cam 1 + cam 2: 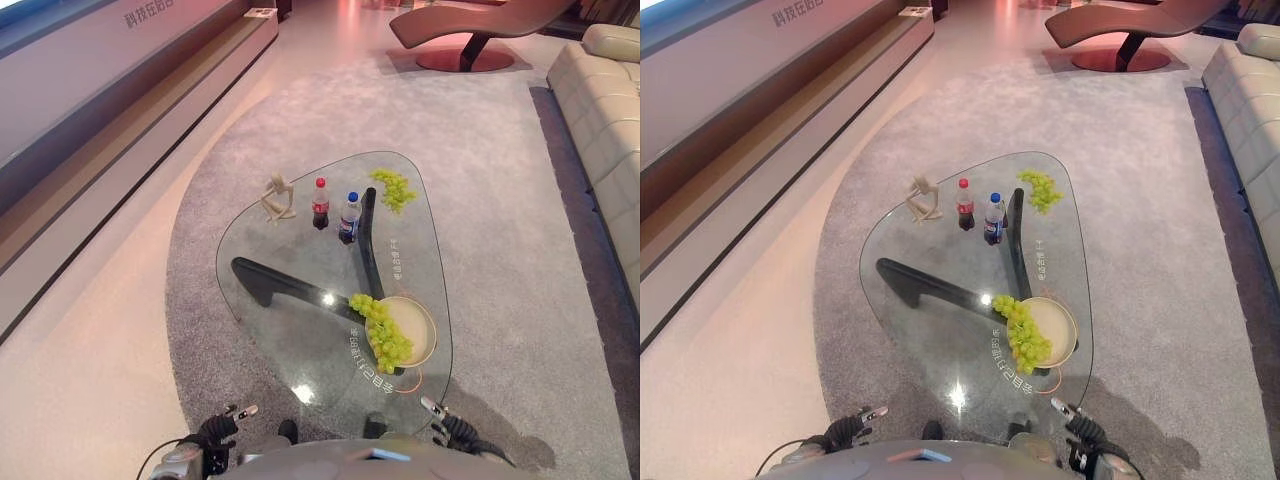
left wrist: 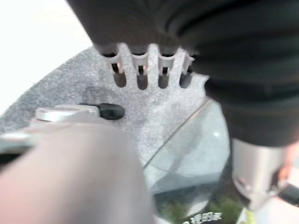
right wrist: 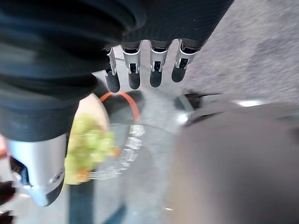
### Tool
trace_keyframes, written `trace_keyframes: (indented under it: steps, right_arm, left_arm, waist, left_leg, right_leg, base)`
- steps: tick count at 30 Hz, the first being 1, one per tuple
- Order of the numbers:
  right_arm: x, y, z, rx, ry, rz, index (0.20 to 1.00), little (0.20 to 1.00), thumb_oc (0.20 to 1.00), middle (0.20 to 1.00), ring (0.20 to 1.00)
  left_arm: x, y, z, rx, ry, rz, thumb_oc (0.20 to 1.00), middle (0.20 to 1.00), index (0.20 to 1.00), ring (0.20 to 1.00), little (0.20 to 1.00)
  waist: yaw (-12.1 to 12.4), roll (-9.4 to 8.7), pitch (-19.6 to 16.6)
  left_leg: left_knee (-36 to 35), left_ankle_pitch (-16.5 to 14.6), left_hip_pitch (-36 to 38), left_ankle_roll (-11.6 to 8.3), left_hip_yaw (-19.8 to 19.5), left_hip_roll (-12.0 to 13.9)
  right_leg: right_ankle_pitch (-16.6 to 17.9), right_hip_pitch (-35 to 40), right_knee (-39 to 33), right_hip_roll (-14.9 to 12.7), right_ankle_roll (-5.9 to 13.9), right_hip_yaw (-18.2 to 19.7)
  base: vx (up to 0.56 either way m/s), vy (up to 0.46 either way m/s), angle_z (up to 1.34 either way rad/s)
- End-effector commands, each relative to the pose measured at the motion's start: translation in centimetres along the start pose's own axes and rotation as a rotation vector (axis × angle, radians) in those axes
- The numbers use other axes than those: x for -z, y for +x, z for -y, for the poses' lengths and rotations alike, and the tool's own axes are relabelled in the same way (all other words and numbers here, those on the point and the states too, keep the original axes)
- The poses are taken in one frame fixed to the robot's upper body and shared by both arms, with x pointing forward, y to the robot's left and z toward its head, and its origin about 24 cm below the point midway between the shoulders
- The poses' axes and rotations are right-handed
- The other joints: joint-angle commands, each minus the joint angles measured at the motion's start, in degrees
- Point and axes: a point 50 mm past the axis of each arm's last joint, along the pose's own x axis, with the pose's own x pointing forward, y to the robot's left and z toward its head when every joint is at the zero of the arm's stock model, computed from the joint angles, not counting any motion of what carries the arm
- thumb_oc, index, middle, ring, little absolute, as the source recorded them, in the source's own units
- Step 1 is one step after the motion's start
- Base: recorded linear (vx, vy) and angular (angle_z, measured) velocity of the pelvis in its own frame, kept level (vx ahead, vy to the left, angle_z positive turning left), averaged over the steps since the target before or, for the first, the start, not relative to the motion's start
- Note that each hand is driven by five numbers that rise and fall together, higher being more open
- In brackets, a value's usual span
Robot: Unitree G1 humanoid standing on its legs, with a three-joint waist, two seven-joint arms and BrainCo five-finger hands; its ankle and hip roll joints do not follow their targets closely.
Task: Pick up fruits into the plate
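**One bunch plated, one far off**

Both hands, left (image 1: 228, 418) and right (image 1: 1072, 417), hung low with fingers straight and empty. Just ahead of the right hand, grapes (image 1: 382, 328) lay across the plate (image 1: 424, 330) (partly over its rim). More grapes (image 1: 394, 188) sat well beyond, past two bottles (image 1: 334, 209).

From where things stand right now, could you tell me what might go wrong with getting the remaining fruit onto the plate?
1. The loose green grape bunch lies at the far edge of the clear glass table, a long reach that could knock it off.
2. The two upright plastic bottles stand on the way and could tip.
3. The grapes already placed spill over the beige round plate's rim and may roll out.
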Motion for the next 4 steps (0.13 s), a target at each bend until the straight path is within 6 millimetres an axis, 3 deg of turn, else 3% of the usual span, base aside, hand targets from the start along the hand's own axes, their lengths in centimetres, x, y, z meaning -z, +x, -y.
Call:
trace_keyframes:
  steps: [1, 4]
  right_arm:
    - [0.32, 0.23, -0.62, -0.026, -0.011, -0.066, 1.000, 1.000, 1.000, 1.000, 1.000]
    - [1.00, 0.14, -0.90, -0.061, -0.024, -0.092, 1.000, 1.000, 1.000, 1.000, 1.000]
  left_arm:
    - [0.09, 0.17, 0.05, -0.015, 0.001, -0.034, 1.000, 1.000, 1.000, 1.000, 1.000]
    - [0.89, 0.11, 0.15, -0.020, 0.004, -0.073, 1.000, 1.000, 1.000, 1.000, 1.000]
  waist:
    - [-0.4, -0.32, 0.5]
    - [-0.6, -0.07, 0.1]
  left_leg:
    - [2.8, -4.0, 1.1, 1.51, 5.0, -2.8]
    - [2.4, -4.2, 1.8, 1.71, 4.9, -2.9]
  right_leg:
    - [-2.2, 0.8, 4.7, -0.2, 1.57, 3.7]
    - [-2.4, 1.3, 4.6, -0.1, 1.56, 4.1]
  base:
    - [0.00, 0.028, -0.05]
    - [0.01, 0.020, -0.06]
